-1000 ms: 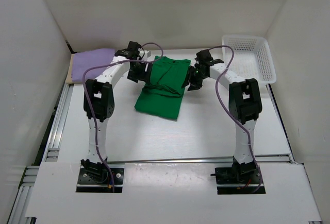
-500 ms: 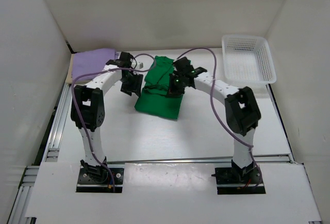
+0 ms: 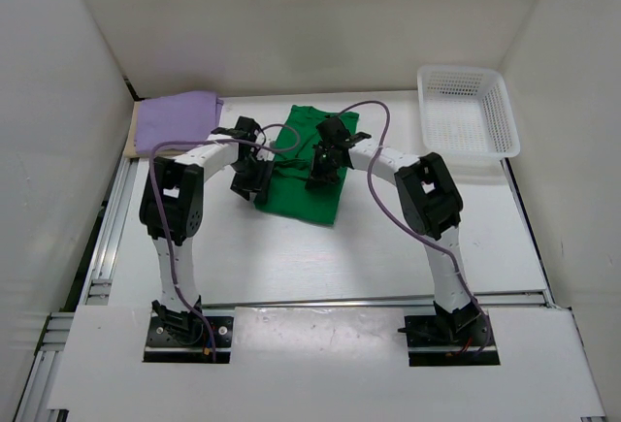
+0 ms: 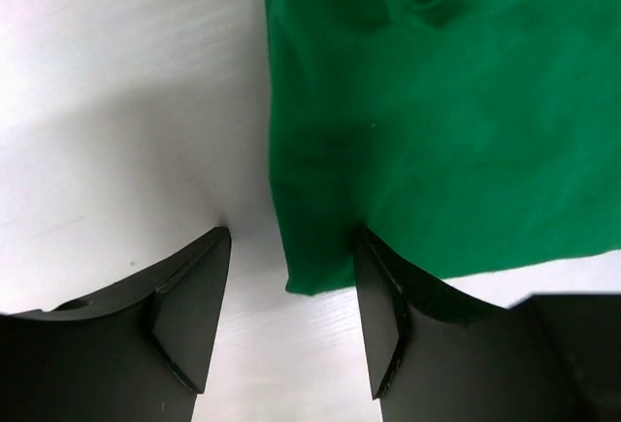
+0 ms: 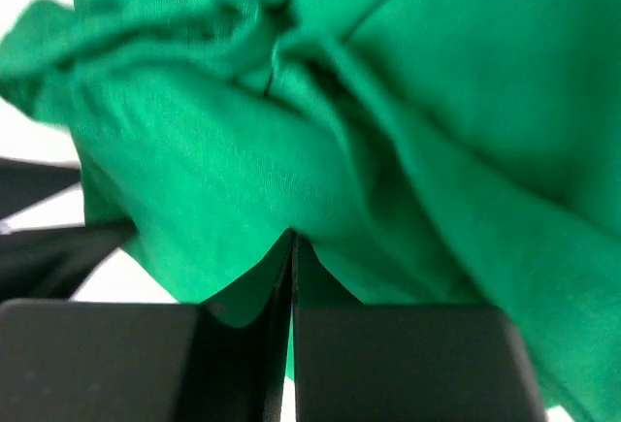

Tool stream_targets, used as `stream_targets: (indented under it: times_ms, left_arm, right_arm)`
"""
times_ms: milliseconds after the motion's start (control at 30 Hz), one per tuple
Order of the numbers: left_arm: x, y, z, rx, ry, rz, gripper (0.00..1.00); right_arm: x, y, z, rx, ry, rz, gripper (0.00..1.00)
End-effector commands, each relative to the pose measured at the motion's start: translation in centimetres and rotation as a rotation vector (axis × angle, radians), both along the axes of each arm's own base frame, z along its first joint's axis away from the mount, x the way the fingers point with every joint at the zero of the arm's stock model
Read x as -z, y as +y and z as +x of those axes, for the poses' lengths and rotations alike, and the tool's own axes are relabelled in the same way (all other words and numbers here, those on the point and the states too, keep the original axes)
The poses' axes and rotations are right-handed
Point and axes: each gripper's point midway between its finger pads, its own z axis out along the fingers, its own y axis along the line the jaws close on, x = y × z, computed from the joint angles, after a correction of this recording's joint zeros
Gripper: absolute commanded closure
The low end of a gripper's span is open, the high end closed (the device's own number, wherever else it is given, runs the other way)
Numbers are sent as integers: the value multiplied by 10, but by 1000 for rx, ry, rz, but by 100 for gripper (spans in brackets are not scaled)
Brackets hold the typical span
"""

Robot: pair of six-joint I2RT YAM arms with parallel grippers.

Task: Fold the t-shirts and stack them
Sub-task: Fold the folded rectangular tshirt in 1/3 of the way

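Observation:
The green t-shirt [image 3: 303, 187] lies partly folded in the middle of the table, bunched near its centre. My left gripper [image 3: 250, 179] is low at its near left corner and stands open. In the left wrist view the green t-shirt's corner [image 4: 320, 247] lies between the two fingers [image 4: 194, 315] of the left gripper [image 4: 291, 240]. My right gripper [image 3: 321, 172] is down on the shirt's bunched middle. In the right wrist view the right gripper [image 5: 293, 240] is shut, with a pucker of green t-shirt cloth [image 5: 223, 170] drawn to its tips. A folded purple t-shirt [image 3: 175, 117] lies at the far left.
A white lattice basket [image 3: 466, 112] stands at the far right corner. A thin tan edge [image 3: 133, 141] shows under the purple shirt. White walls close in the table on three sides. Both arms' cables loop above the green shirt.
Both grippers have come down and toward the near side onto the green shirt. The right one moved left to the bunched middle and shut; the left one dropped to the near left corner.

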Motion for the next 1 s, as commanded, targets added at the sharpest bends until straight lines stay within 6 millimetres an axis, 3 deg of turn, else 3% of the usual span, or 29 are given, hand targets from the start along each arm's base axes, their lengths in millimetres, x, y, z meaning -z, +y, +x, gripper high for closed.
stream_targets:
  times_ms: [0, 100, 300, 333, 533, 633, 667, 733, 767, 833, 867, 900, 933, 967]
  left_arm:
    - [4, 1, -1, 9, -8, 28, 36]
    - [15, 0, -4, 21, 2, 65, 42]
    - [23, -6, -15, 50, 24, 85, 43]
    - [23, -6, -15, 50, 24, 85, 43]
    - [18, -7, -16, 56, 8, 91, 41]
    - [14, -6, -14, 59, -12, 116, 39]
    - [0, -9, -6, 56, -55, 101, 39]
    - [-21, -13, 10, 54, -133, 117, 38]
    - [-33, -20, 17, 63, -176, 119, 38]
    - [-62, -34, 39, 67, -265, 107, 38]
    - [-60, -39, 42, 75, -264, 116, 38]
    - [-72, -50, 48, 89, -294, 111, 38]
    - [-74, -56, 51, 97, -304, 105, 38]
    - [-75, -60, 50, 107, -299, 106, 38]
  right_arm:
    - [-11, 2, 33, 117, -82, -11, 100]
    - [-6, -9, 50, 210, -129, -75, 100]
    - [-28, -23, 90, 380, -251, -142, 100]
    - [-21, -25, 94, 403, -247, -160, 100]
    - [-56, -27, 145, 478, -387, -150, 99]
    - [-70, -30, 153, 450, -400, -126, 99]
    - [-89, -27, 151, 432, -417, -97, 99]
    - [-96, -31, 141, 401, -421, -102, 99]
    - [-98, -43, 129, 400, -402, -112, 99]
    - [-96, -48, 112, 378, -374, -106, 99]
    - [-109, -50, 102, 359, -362, -69, 99]
    - [-90, -56, 85, 347, -309, -89, 100]
    - [-100, -63, 76, 351, -299, -66, 100]
    - [-94, -69, 67, 352, -263, -59, 100]
